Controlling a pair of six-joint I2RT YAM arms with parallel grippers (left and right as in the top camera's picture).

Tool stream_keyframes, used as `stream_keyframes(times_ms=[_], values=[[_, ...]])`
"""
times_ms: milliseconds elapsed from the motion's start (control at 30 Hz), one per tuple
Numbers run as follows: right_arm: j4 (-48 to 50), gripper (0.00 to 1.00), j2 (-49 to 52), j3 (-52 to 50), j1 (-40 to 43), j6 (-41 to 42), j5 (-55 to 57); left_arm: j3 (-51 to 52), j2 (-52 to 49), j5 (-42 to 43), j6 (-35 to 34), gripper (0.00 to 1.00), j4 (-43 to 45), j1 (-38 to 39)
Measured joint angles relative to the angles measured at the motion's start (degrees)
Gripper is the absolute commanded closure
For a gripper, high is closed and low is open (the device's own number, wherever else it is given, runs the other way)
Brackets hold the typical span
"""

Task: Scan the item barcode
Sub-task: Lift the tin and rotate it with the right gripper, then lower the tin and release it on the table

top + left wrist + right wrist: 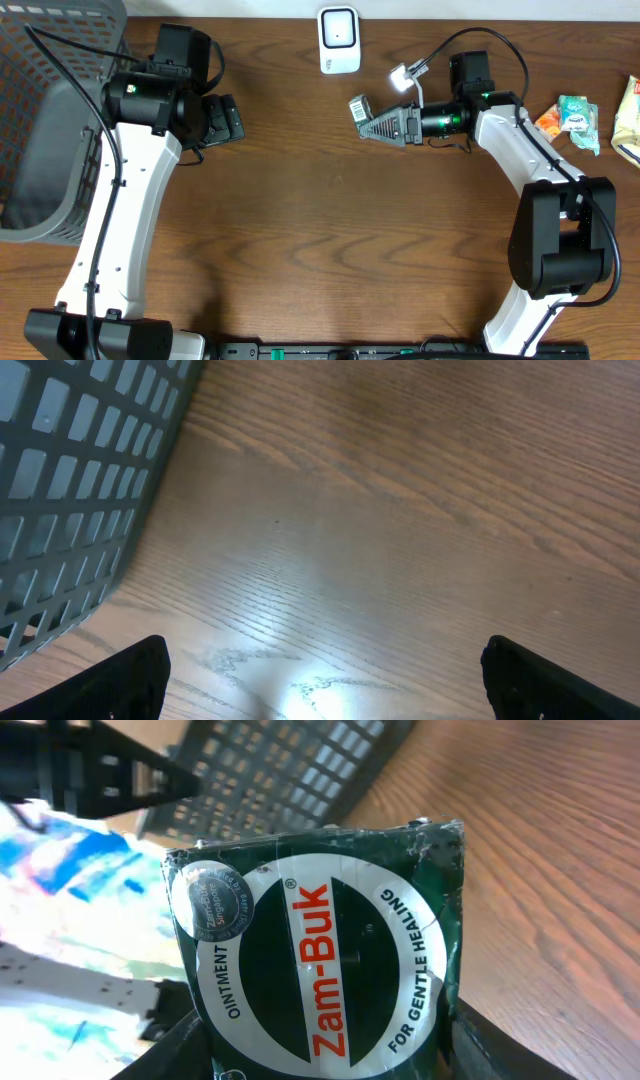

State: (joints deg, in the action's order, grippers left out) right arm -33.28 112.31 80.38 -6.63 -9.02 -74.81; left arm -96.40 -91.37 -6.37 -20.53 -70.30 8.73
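Observation:
The item is a dark green Zam-Buk ointment box (320, 960) with a white oval label, and it fills the right wrist view. My right gripper (320, 1065) is shut on it, one finger (170, 1050) on each side. From overhead, the box (360, 107) sticks out of the right gripper (372, 120), which points left. It hangs just below and right of the white barcode scanner (339, 40) at the table's far edge. A barcode shows on the face seen from overhead. My left gripper (225, 118) stands open over bare wood (325, 695), holding nothing.
A grey plastic basket (50, 120) occupies the far left, its mesh wall close to the left gripper (70, 490). Colourful snack packets (572, 115) lie at the right edge, beyond the right arm. The table is brown wood.

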Motion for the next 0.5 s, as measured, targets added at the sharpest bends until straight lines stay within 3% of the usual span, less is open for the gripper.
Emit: stream_keyframes(times_ms=[200, 367, 467, 500], values=[[-7.04, 0.49, 0.00, -0.02, -2.69, -0.09, 17.33, 0.00, 0.00, 0.00, 0.00, 0.02, 0.00, 0.00], [-13.29, 0.47, 0.00, -0.33, -8.09, -1.22, 42.60, 0.00, 0.00, 0.00, -0.02, 0.02, 0.00, 0.00], [-13.90, 0.43, 0.00, -1.16, -10.34, -1.60, 53.62, 0.00, 0.00, 0.00, 0.00, 0.02, 0.00, 0.00], [-13.81, 0.37, 0.00, -1.73, -10.82, -1.73, 56.50, 0.00, 0.00, -0.02, 0.00, 0.02, -0.02, 0.00]])
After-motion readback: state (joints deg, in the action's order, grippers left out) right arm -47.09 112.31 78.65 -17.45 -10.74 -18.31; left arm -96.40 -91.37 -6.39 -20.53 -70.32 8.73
